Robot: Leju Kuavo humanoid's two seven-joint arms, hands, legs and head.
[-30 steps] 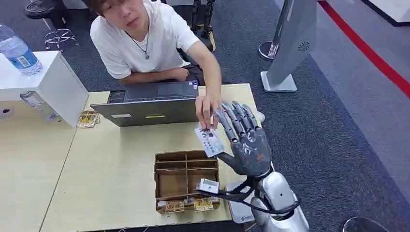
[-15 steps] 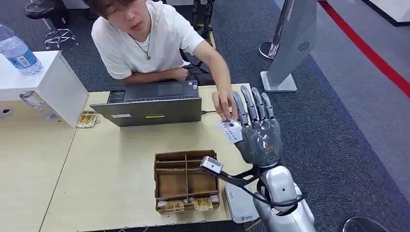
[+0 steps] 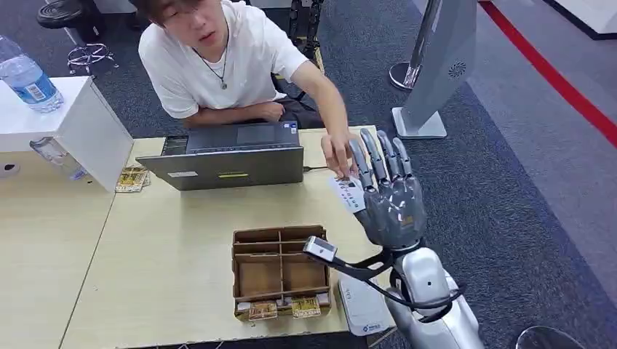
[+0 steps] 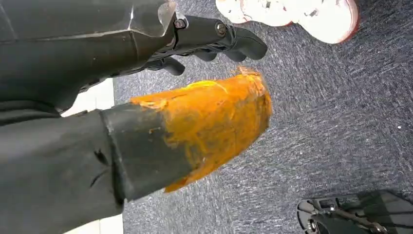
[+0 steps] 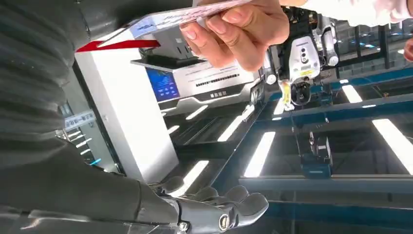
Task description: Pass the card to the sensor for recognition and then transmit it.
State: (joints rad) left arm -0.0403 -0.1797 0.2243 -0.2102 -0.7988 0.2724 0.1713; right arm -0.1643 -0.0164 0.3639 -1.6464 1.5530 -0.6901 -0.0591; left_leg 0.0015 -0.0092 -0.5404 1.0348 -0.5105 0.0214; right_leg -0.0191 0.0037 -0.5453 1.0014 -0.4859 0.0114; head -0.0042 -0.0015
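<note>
At the lower right of the head view, nearest the camera, the white sensor [image 3: 361, 309] lies flat on the bench [image 3: 167, 276] edge, beside the brown divided tray [image 3: 280, 270]. Above it, the right hand [image 3: 389, 193] is raised with its back to the camera and its fingers extended upward, close together. The card [image 3: 348, 193] stands against the palm side, projecting toward the left of the frame, its long axis tilted from upper left to lower right. Whether the right hand is pinching the card cannot be told, as the palm and thumb are hidden in this view. A person's hand [image 3: 337, 155] meets the card from above; the right wrist view confirms a person's fingers [image 5: 229, 29] gripping the card edge. Judgement: the card is at the handover stage, shared or nearly shared between the two, and the coming move turns on the robot's right hand curling its fingers to take the card from the person. The right hand is the only one near it; the left hand [image 4: 214, 41] hangs over carpet, fingers open with nothing in them. Farther back, the laptop [image 3: 229, 156] sits on the bench before the person.
</note>
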